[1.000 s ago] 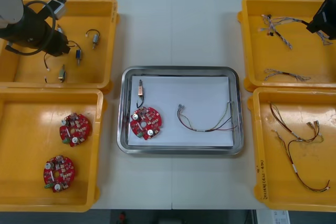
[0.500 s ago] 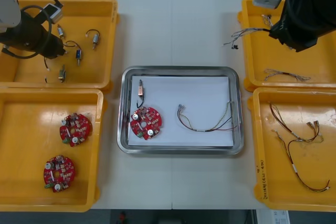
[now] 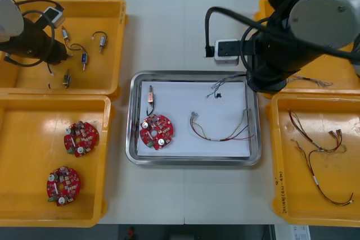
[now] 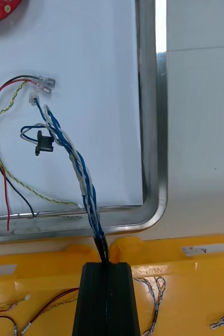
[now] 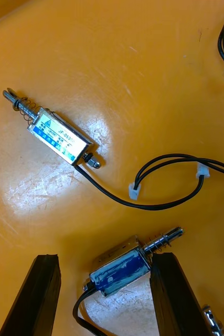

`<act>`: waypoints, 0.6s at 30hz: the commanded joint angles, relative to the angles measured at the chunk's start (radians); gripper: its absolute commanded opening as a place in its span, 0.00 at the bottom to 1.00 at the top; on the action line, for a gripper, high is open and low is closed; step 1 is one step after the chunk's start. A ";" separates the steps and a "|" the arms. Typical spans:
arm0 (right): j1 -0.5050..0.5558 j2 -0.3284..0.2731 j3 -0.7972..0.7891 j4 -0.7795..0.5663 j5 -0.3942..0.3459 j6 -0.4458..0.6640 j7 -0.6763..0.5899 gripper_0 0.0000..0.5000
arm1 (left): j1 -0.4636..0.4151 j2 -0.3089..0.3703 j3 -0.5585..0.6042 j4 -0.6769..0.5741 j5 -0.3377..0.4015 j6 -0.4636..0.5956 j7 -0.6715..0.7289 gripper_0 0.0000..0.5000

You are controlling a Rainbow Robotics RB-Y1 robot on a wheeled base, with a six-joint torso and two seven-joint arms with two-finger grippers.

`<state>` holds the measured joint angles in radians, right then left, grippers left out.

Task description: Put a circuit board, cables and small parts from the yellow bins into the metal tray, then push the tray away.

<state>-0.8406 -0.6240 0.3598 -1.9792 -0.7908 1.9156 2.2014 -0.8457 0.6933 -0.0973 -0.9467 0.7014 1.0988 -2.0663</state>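
My right gripper (image 4: 106, 265) is shut on a twisted blue and white cable (image 4: 77, 168), holding it just over the metal tray's (image 3: 194, 74) right far corner. The cable's free end (image 3: 216, 88) with a black connector (image 4: 42, 142) hangs over the white inside. In the tray lie a red circuit board (image 3: 156, 131), a small metal part (image 3: 151, 95) and a red and yellow cable (image 3: 222, 130). My left gripper (image 5: 105, 257) is open low in the far left yellow bin (image 3: 112, 15), with a blue-labelled small metal part (image 5: 119, 265) between its fingers.
Another small metal part (image 5: 59, 139) and a black cable (image 5: 164, 184) lie just beyond the left fingers. The near left bin (image 3: 22, 139) holds two circuit boards (image 3: 80, 137). The near right bin (image 3: 287, 195) holds red and black cables (image 3: 318, 150). The right arm covers most of the far right bin (image 3: 264, 9).
The right arm has swung from the far right bin to the tray's right far corner, carrying the blue and white cable with it. The left arm has barely shifted.
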 commanded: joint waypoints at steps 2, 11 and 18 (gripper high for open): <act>-0.021 0.046 0.087 0.013 0.053 -0.049 -0.045 0.00 | -0.052 -0.012 -0.024 0.014 0.003 -0.025 -0.094 1.00; -0.015 0.093 0.133 0.140 0.097 -0.179 -0.049 0.00 | -0.050 -0.026 -0.035 0.054 0.020 -0.042 -0.100 1.00; -0.015 0.078 0.197 0.195 0.151 -0.248 -0.051 0.00 | -0.050 -0.028 -0.035 0.072 0.041 -0.048 -0.109 1.00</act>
<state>-0.8406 -0.5434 0.5148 -1.7854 -0.6591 1.6909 2.1835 -0.8613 0.6831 -0.1143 -0.8831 0.7281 1.0641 -2.0669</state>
